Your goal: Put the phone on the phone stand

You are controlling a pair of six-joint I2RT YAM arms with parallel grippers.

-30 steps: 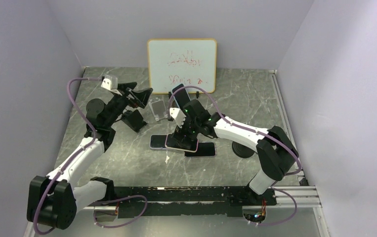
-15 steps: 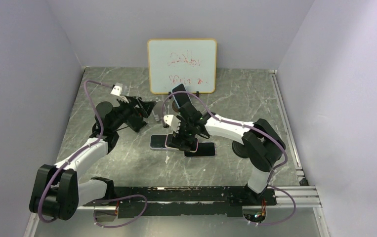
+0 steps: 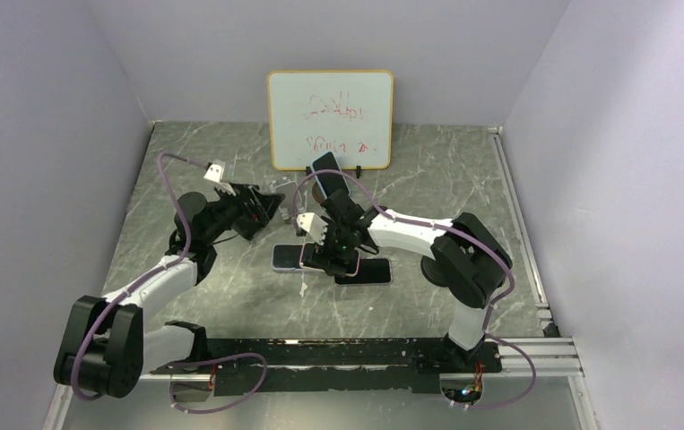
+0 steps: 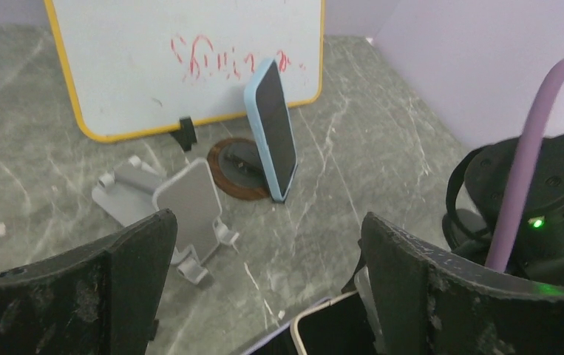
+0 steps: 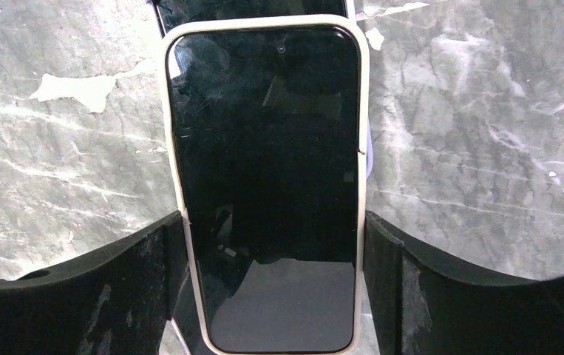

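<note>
A: Is any writing showing that you can read?

B: Only red marker scrawl on the whiteboard [image 3: 330, 119], two lines of it, and I am failing to make out a word. The screens are showing no brand.

A: How is the right arm sitting?

B: It is reaching in toward the middle of the bench [image 3: 463, 179], wrist bending down. The right pincer [image 5: 273, 222] is pinching the cream-cased phone [image 5: 264, 185] by its long edges, one finger against each side. That phone is facing screen up, low over the bench, overlapping a dark phone [image 3: 372, 271] and a purple-edged phone [image 3: 284, 258].

A: And the left?

B: It is stretching forward, with its wrist camera looking toward the whiteboard. The left pincer [image 4: 267, 229] is spread wide and gripping nothing.

A: Where is the phone stand?

B: The grey phone stand [image 4: 190, 214] is sitting on the bench ahead of the left fingers, bare. Just beside it a blue-cased phone [image 4: 271, 140] is leaning upright on a round brown base [image 4: 236, 170].
</note>
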